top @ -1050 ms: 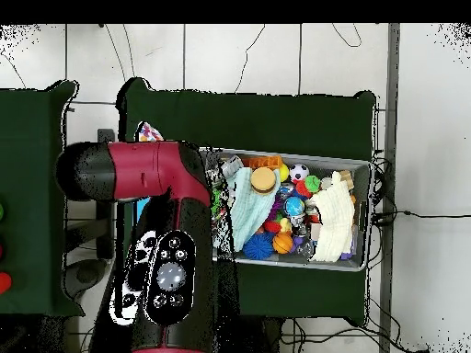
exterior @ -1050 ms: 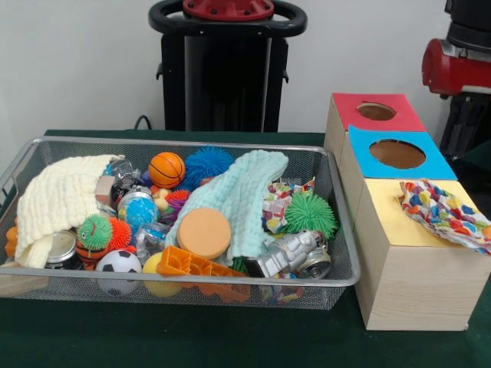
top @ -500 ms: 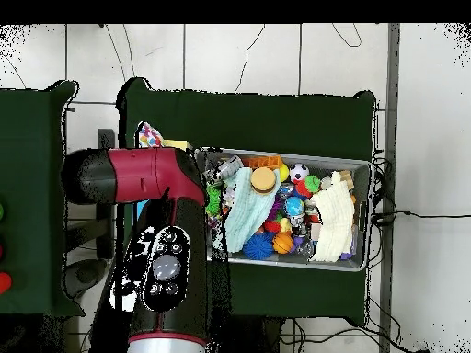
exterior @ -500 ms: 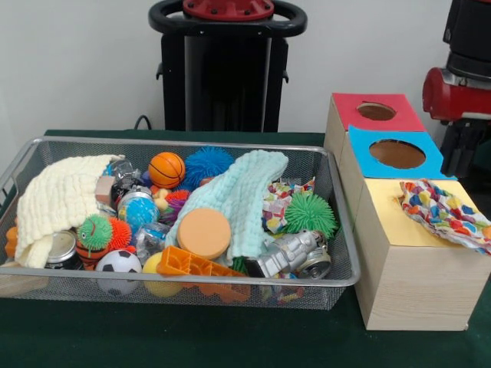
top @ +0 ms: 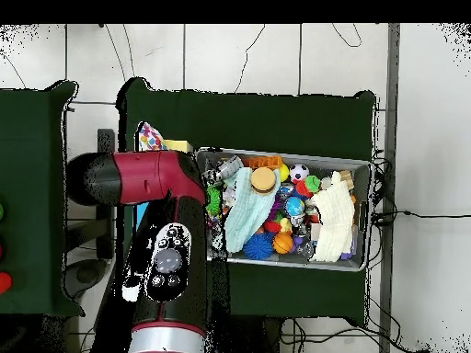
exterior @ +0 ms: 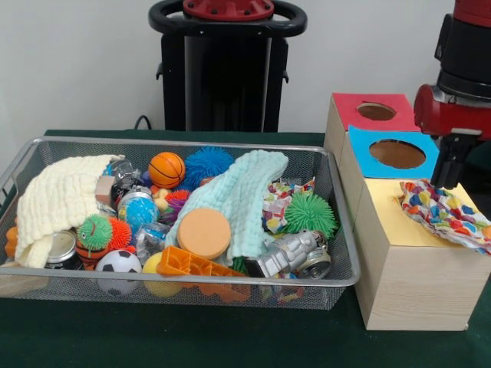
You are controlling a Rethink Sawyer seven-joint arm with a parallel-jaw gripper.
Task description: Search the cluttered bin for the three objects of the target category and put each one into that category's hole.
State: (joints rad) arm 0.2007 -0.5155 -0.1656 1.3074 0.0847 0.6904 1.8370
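So the patterned cloth (exterior: 445, 212) is lying crumpled on the yellow top (exterior: 399, 222) of the wooden sorting box (exterior: 414, 284), bunched toward that top's right side and spilling off the right edge. It seems to cover the yellow hole, since I can't spot one. From above, only a bit of the cloth (top: 150, 138) peeks out past the arm. The blue hole (exterior: 397, 154) and the red hole (exterior: 376, 111) behind it are both wide open, nothing on them.

The red and black arm (exterior: 456, 84) hangs over the box's right rear corner, right by the blue section. In the overhead view it (top: 161, 248) blankets most of the box. Can see the fingers in the front shot, and they're pinched.

Left of the box, just beside it, sits the wire bin (exterior: 337, 280), packed to the rim. A mint towel (exterior: 238, 195) drapes across the middle, a cream towel (exterior: 57, 201) hangs over the left end. Another patterned cloth (exterior: 280, 203) is wedged between the mint towel and a green spiky ball (exterior: 311, 213). Basketball (exterior: 166, 169) and a blue spiky ball (exterior: 208, 163) sit at the back, an orange disc (exterior: 203, 233) up front.

Open green counter (exterior: 230, 337) runs along the front of everything.
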